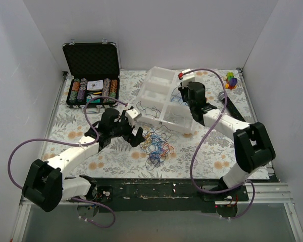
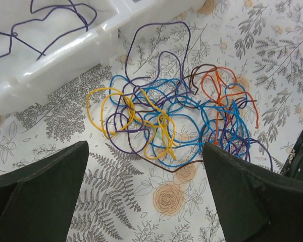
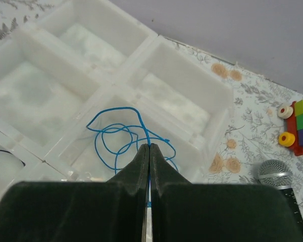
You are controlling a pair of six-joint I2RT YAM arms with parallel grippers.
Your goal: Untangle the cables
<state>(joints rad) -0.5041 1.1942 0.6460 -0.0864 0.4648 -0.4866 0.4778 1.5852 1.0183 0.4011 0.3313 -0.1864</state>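
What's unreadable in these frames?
- Right wrist: the blue cable runs in between the shut right tool; the fingers hide its gripped part.
- Left wrist: the tangle overlaps itself, so knotted or merely crossed can't be told. The tray is cut off by the top edge.
- Top view: the contents of the case are too small to read.

1. The left arm point(image 1: 76, 154) is showing smooth white links joined by bulky black joint housings.
2. The right arm point(image 1: 227, 123) is wearing the same white-and-black scheme.
3. A thick purple hose point(image 1: 13, 154) is running along the left arm, and a second hose point(image 1: 192, 164) of the same purple is running along the right one.
4. The left gripper point(image 2: 146, 196) is showing two dark, matte, wedge-shaped fingers point(image 2: 40, 191).
5. The right gripper point(image 3: 149, 147) is showing matching dark fingers with flat inner faces.
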